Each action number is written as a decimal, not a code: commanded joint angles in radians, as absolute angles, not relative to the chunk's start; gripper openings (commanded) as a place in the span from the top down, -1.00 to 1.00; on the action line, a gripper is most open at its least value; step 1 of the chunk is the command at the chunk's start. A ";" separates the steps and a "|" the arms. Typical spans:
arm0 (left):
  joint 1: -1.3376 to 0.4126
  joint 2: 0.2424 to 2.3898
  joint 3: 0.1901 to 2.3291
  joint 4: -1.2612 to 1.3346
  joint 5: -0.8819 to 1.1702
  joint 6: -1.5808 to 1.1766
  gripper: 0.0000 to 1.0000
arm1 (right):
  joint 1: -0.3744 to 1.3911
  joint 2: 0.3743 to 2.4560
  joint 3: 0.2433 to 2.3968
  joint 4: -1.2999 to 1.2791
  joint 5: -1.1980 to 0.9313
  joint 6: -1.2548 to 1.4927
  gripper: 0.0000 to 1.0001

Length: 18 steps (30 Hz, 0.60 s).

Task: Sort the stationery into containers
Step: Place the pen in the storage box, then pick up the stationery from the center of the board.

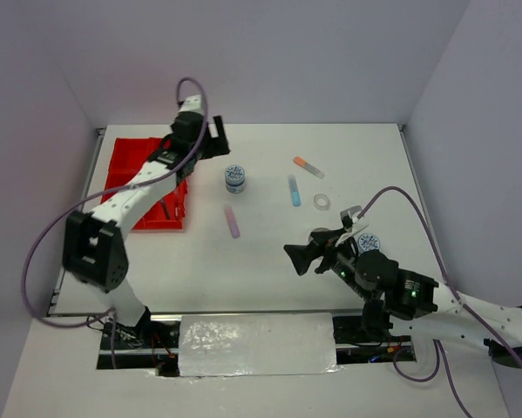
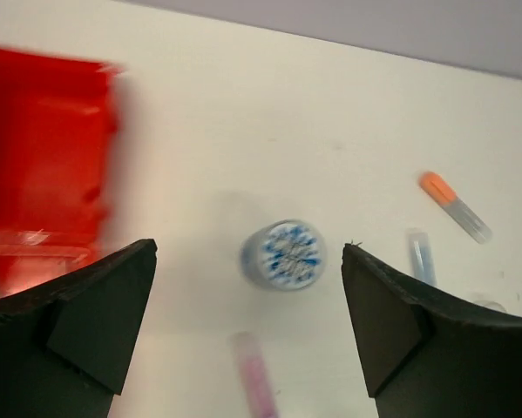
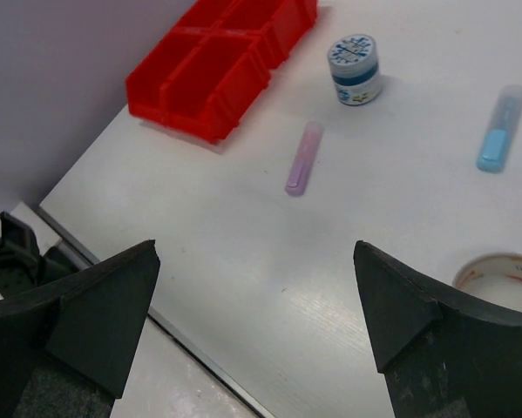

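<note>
Plainly spread wide and empty, the left gripper (image 2: 247, 254) hangs above the small round blue-lidded plastic tub (image 2: 284, 254), which stands upright just ahead of its fingers. The tub looks light, rigid and smooth-walled, so a pinch across its side below the lid should suit. The red four-compartment plastic tray (image 2: 43, 157) lies to the gripper's left on the white desk (image 2: 330, 113), with a pale wall (image 2: 417, 26) beyond.

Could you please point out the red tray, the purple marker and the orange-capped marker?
red tray (image 3: 173, 109), right wrist view, near outer wall
purple marker (image 1: 233, 221), top view, middle of barrel
orange-capped marker (image 2: 436, 186), left wrist view, orange cap
</note>
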<state>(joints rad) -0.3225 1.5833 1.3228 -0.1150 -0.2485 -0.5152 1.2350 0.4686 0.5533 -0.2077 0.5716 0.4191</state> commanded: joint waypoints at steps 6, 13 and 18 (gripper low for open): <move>-0.508 1.908 1.589 -0.279 -0.252 -0.338 -0.99 | 1.232 0.483 0.626 -0.370 0.629 0.542 -0.99; -0.525 1.974 1.575 -0.253 -0.393 -0.331 -0.99 | 1.232 0.571 0.624 -0.307 0.537 0.523 -0.99; -0.517 1.970 1.557 -0.207 -0.384 -0.319 -0.99 | 1.233 0.678 0.632 -0.258 0.497 0.511 -0.99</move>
